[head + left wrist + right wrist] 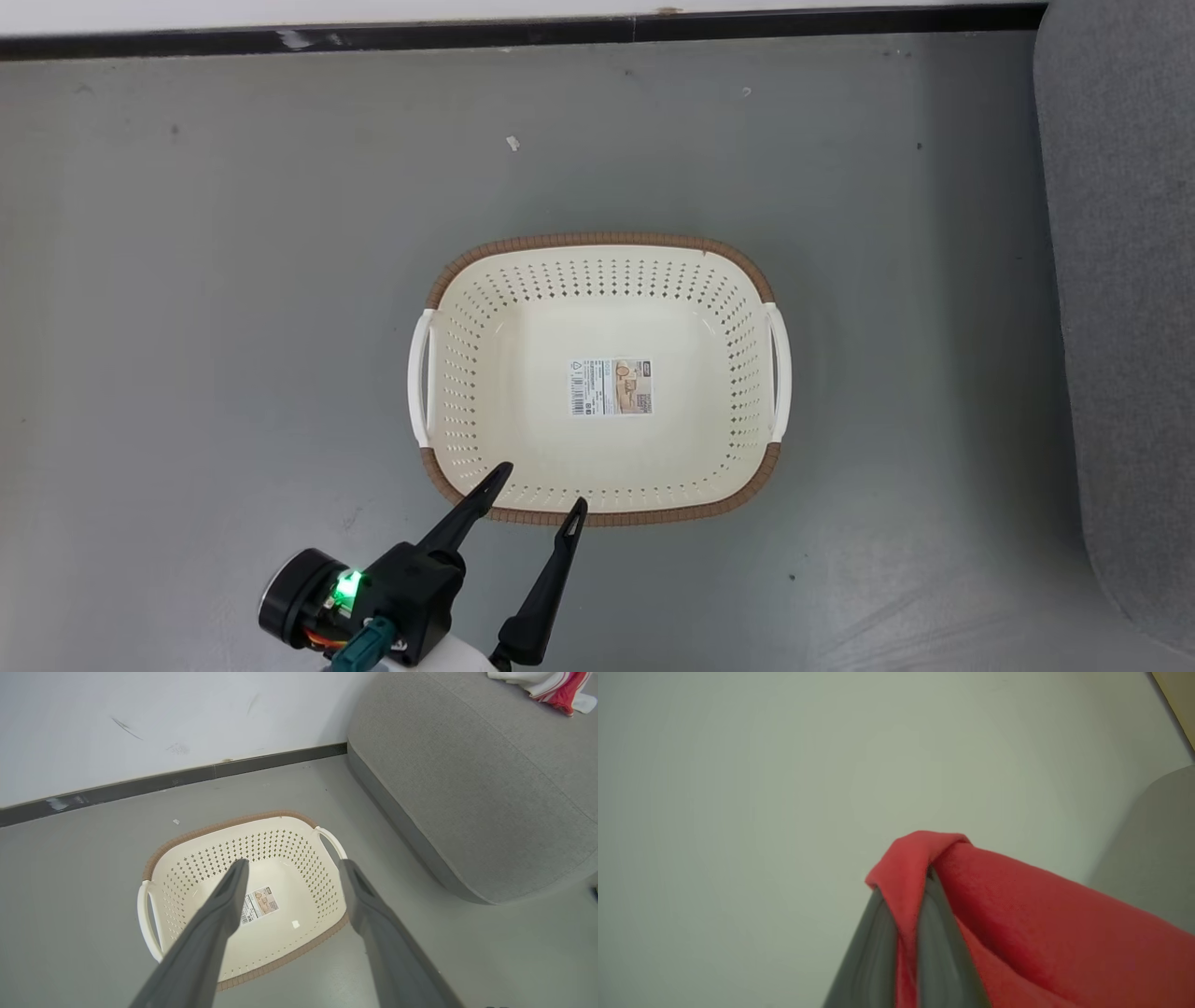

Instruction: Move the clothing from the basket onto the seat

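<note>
In the head view, the basket [439, 373] sat on the grey floor [187, 327] at the middle, its white handles to left and right and the label [611, 386] showing on its bottom. The left gripper [541, 485] reached in from the near left with its fingers spread well apart, holding nothing, the tips over the basket's near rim. The seat [1120, 280] ran along the right edge, apart from the basket. A dark skirting [373, 39] lined the far wall.

In the left wrist view, the left gripper [294, 863] showed its two fingers wide apart above the basket [159, 858], with the label [259, 904] visible between them. The seat [467, 774] rose to the right of the basket, not touching it. A red and white garment [556, 688] lay on the seat's top at the far right corner.

In the right wrist view, the right gripper [906, 882] had its fingers pressed together on a fold of red cloth [1017, 896], which bunched over the tips and draped away to the right. Behind it was a plain pale surface.
</note>
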Robot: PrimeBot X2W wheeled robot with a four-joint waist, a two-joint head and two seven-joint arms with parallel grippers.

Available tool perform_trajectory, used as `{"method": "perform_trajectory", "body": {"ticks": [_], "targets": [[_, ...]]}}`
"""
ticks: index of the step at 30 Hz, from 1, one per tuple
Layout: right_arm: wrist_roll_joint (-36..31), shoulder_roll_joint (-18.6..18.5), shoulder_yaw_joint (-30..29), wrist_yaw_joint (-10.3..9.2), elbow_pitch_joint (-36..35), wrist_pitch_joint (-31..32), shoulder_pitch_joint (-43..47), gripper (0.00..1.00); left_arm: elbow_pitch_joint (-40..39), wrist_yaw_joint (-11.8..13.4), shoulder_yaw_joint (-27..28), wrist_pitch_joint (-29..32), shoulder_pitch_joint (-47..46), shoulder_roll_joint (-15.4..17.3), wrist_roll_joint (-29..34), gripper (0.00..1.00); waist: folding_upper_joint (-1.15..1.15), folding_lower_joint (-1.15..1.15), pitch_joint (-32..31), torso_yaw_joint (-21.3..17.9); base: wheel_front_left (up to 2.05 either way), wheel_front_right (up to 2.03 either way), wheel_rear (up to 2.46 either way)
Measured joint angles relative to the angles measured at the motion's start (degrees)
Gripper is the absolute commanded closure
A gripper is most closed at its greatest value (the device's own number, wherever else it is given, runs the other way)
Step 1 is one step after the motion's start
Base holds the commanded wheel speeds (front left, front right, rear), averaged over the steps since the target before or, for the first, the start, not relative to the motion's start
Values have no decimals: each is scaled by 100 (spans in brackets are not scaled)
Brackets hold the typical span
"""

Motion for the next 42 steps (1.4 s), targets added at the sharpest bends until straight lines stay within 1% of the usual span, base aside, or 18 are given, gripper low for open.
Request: {"method": "perform_trajectory", "body": {"ticks": [2,5,16,23,28,29,30,32,34,35,39,42], "targets": [[-53,3,-60,0,52,-8,0,100,-8,-43,1,1,-48,5,0,0,0,0,50,-34,0,0,0],[-165,8,-166,0,121,-23,1,100,-10,-43,9,12,-53,30,0,0,0,0,123,-88,0,0,0],[-404,71,-211,0,280,-157,55,100,-83,-42,26,115,-54,88,7,0,0,0,393,-268,0,0,0],[-545,432,-457,0,697,-294,591,100,-197,-11,65,227,-54,162,35,0,0,0,653,-367,0,0,0],[-555,641,-648,0,959,-454,789,99,-267,13,138,286,-59,211,107,0,0,0,855,-450,0,0,0],[-555,675,-675,0,989,-492,793,83,-281,23,153,286,-69,219,111,0,0,0,892,-469,0,0,0],[-554,706,-680,0,1013,-539,792,73,-298,32,169,286,-100,227,118,0,0,0,929,-491,0,0,0],[-531,759,-659,0,1056,-627,784,57,-346,46,211,285,-200,231,138,0,0,0,992,-539,0,0,0],[-470,825,-594,0,1085,-714,749,2,-378,63,258,275,-280,232,180,0,0,0,1044,-599,0,0,0],[-433,859,-533,0,1090,-758,719,0,-386,63,292,256,-303,230,203,0,0,0,1064,-632,0,0,0],[-376,959,-216,0,1091,-887,694,0,-371,88,352,187,-399,212,210,0,0,0,1099,-778,0,0,0],[-323,958,-3,0,1070,-936,720,0,-315,87,352,138,-476,156,208,0,0,0,1068,-860,0,0,0]]}}
